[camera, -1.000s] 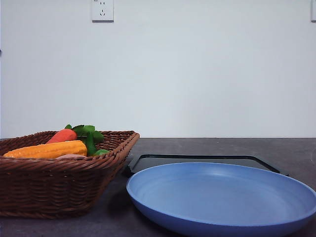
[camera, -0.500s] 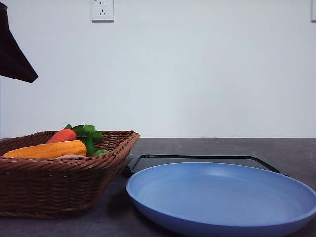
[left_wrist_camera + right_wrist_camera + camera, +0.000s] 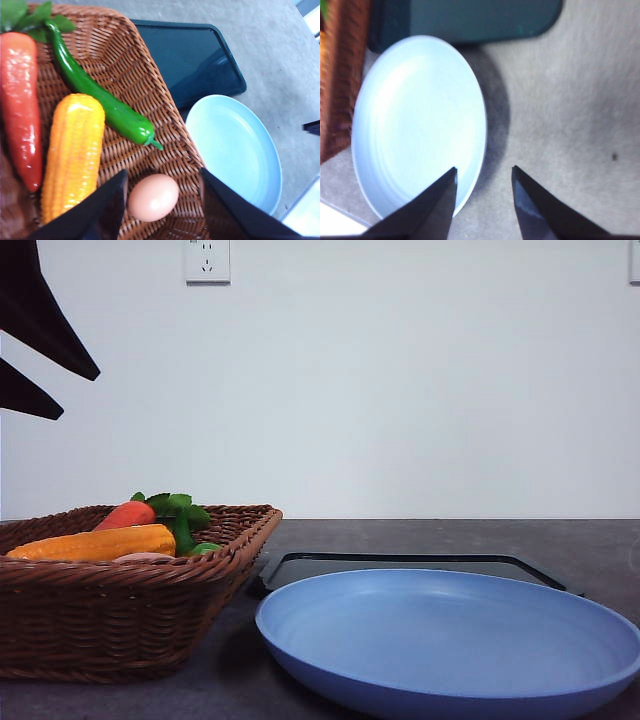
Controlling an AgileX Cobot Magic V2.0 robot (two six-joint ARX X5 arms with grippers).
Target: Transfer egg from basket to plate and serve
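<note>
Your left claw (image 3: 160,210) is spread wide, hanging above the wicker basket (image 3: 145,90) w/ the egg (image 3: 153,197) showing right between its two black fingers (image 3: 105,210); nothing is gripped, and in the front view the claw (image 3: 45,365) sits high at the upper left, well above the basket (image 3: 120,615). The egg lies on the basket floor near the side wall facing the plate, just beside the tip of the corn cob (image 3: 74,155) and near the stem end of the green chili pepper (image 3: 100,100). A carrot (image 3: 20,105) w/ green leaves lies along the corn's other side. Your right claw (image 3: 482,200) is also open w/ nothing between the fingers, over the grey surface (image 3: 570,125) at the edge of the light-blue plate (image 3: 415,125). The plate is bare, sitting next to the basket, approx touching in the left wrist view. A black tray (image 3: 190,60) lies flat behind the plate (image 3: 450,640), close to the basket's corner. A wall outlet (image 3: 207,260) is on the white wall behind.
</note>
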